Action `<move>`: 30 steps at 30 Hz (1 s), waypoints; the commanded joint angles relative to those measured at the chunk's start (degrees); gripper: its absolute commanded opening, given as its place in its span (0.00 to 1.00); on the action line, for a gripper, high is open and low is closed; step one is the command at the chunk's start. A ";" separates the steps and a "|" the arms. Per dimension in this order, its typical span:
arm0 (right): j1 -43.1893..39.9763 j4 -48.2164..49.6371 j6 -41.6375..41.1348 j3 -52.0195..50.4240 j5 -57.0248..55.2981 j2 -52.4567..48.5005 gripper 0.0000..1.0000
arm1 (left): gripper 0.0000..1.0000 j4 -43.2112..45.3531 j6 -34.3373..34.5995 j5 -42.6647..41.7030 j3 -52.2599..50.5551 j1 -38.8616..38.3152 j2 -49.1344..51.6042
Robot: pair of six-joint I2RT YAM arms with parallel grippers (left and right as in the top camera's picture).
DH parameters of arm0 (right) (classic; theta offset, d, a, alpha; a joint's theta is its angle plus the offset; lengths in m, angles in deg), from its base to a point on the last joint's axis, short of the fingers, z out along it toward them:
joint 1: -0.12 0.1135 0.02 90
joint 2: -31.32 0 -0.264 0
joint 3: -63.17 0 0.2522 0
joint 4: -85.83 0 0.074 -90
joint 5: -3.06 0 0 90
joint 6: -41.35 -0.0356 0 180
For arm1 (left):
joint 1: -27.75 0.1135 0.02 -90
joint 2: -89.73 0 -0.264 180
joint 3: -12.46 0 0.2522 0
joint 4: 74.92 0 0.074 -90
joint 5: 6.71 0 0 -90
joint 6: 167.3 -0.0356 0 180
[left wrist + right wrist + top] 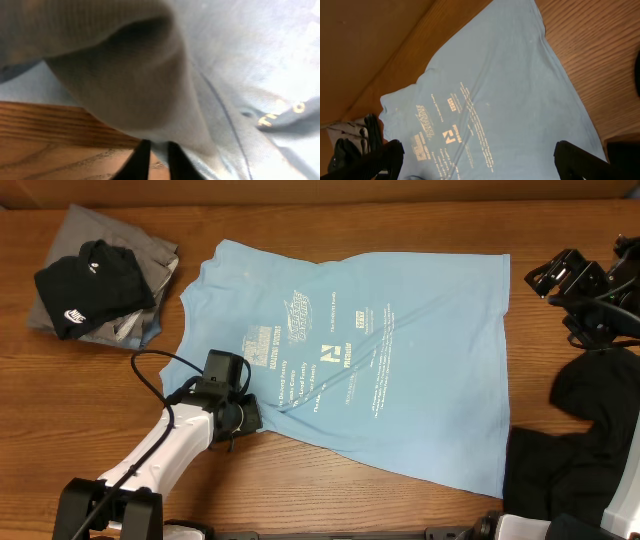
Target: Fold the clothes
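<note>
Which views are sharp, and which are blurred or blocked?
Overhead: sharp and evenly lit, print on the light blue T-shirt visible though too small to read. Left wrist: soft blur, cloth too near the lens fills most of the frame, with a shadowed fold. Right wrist: shirt in focus, even light.

The left arm's smooth white forearm shell (168, 443) is ending in a boxy matte black wrist block (222, 370), and the left gripper (243, 417) is wearing the same black. A thin black cable (149, 376) is looping out from that block. A dark black base frame (100, 505) is carrying the white shell. Up close, the slim black blade-like left fingers (139, 161) are showing plain. The right arm's angular black housings (575, 280) are trailing black cables, and the thick, blunt black right fingers (387, 156) are looking matte.
</note>
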 commanded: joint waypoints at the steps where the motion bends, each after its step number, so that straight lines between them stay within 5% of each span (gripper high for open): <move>1: -0.11 0.09 0.20 0.02 -0.35 -0.07 1.00 | 0.04 0.04 0.48 -0.13 -1.25 -0.11 -0.02; 14: -0.11 -0.22 0.20 0.02 -0.35 -0.07 1.00 | 0.04 -35.76 0.85 -5.64 16.35 0.11 -0.13; 23: -0.11 0.35 0.22 0.02 -0.37 -0.07 1.00 | 0.09 -28.81 0.44 -5.92 19.63 0.00 -0.11; 30: -0.11 0.39 0.22 0.02 -0.37 -0.07 1.00 | 0.04 -38.42 2.51 -8.33 18.05 -5.05 -0.11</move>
